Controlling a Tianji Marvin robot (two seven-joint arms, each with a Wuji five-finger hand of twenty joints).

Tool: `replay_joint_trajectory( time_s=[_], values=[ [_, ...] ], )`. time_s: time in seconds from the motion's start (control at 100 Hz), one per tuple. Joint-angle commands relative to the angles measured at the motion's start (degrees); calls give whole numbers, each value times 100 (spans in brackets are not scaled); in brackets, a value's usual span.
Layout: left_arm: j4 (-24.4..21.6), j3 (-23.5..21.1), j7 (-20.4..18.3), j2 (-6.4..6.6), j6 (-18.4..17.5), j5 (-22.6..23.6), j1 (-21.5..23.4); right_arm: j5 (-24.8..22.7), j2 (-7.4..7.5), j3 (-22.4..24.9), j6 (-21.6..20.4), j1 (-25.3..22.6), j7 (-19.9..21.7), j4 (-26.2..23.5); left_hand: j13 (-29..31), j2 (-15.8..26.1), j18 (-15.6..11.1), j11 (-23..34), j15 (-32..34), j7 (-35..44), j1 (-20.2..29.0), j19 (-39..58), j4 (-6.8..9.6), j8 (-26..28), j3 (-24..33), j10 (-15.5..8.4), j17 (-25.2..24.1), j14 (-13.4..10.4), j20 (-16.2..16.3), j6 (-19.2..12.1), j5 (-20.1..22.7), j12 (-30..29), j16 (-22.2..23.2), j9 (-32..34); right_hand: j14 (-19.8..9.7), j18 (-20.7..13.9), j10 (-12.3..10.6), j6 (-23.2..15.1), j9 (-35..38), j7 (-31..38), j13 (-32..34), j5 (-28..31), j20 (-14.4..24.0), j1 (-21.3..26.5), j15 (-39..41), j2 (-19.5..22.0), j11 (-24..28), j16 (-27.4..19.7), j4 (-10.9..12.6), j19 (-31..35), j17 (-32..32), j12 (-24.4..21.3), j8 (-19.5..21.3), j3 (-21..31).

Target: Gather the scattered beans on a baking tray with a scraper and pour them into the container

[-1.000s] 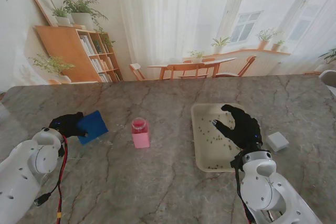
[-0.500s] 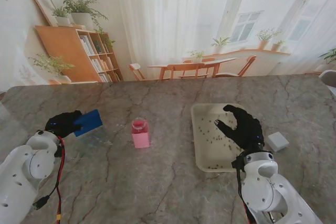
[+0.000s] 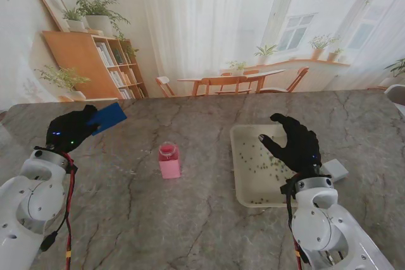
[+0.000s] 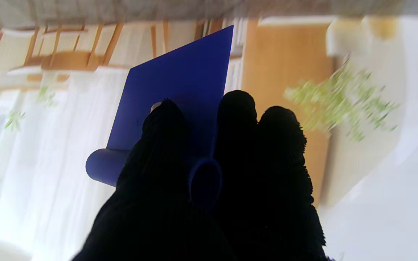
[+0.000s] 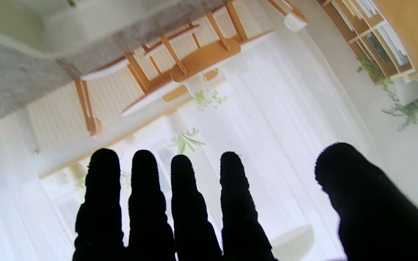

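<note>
Black-gloved fingers (image 4: 238,119) of the left hand (image 3: 71,129) pinch the blue scraper (image 3: 107,116) by its rolled handle, blade raised off the table at far left. At right, the right hand (image 3: 296,147) hovers with fingers spread over the baking tray (image 3: 243,181), beans (image 3: 262,165) scattered inside; the pink container (image 3: 169,160) stands between. The carry goes best with the blade held level, clearing the container before lowering at the tray's edge.
</note>
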Motion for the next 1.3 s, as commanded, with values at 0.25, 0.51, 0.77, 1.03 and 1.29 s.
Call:
replay_joint_trajectory(
  time_s=[0.25,0.51,0.77,1.03,1.29],
  values=[
    [-352,1204,742,-147,123,211,-865,-692,78,121,-533,114,-11,-805,-220,576,-259,132,75,122,482,172,22,-45,487,193,-190,-91,184,212,-219,200,115,-89,-180,-122,-105,429,-298,-410,-40,-636,109,-87,145,-11,19,102,183,74,27,66,-188,105],
    [345,2434,1302,-263,222,59,-1815,-1354,226,36,-1270,414,196,-942,-267,579,-260,95,83,83,482,178,24,-14,477,188,-236,-83,183,180,-236,269,140,-112,-161,-214,94,1013,-459,-650,-245,-463,-7,-259,109,-35,-75,-12,130,54,-85,-89,-337,228],
    [1021,3197,1567,-352,-20,-147,-2453,-1991,397,-169,-1800,943,747,-948,-294,559,-264,20,62,43,482,161,31,-45,445,158,-278,-65,175,71,-191,313,151,-97,-58,-234,256,1163,-846,-905,-563,-745,-146,-571,49,-212,-149,-119,72,15,-266,-163,-399,391],
    [1091,3405,1774,-402,-105,-182,-2570,-2309,509,-577,-1949,1690,1490,-802,-314,458,-292,-122,6,-50,480,99,49,-231,256,79,-344,-65,168,-256,37,359,155,-31,-47,-238,251,1131,-911,-903,-575,-782,-213,-572,75,-479,-78,-173,43,35,-244,-167,-332,750],
    [1030,3472,1852,-406,-160,-132,-2568,-2625,576,-1216,-1625,2566,2358,-533,-536,396,-342,-235,-29,-333,483,-48,113,-818,-128,-151,-612,-135,262,-735,510,732,289,-102,-100,-257,202,1173,-757,-732,-327,-476,-195,-180,307,-1103,119,-112,40,186,-33,-112,-234,1450]
  ],
)
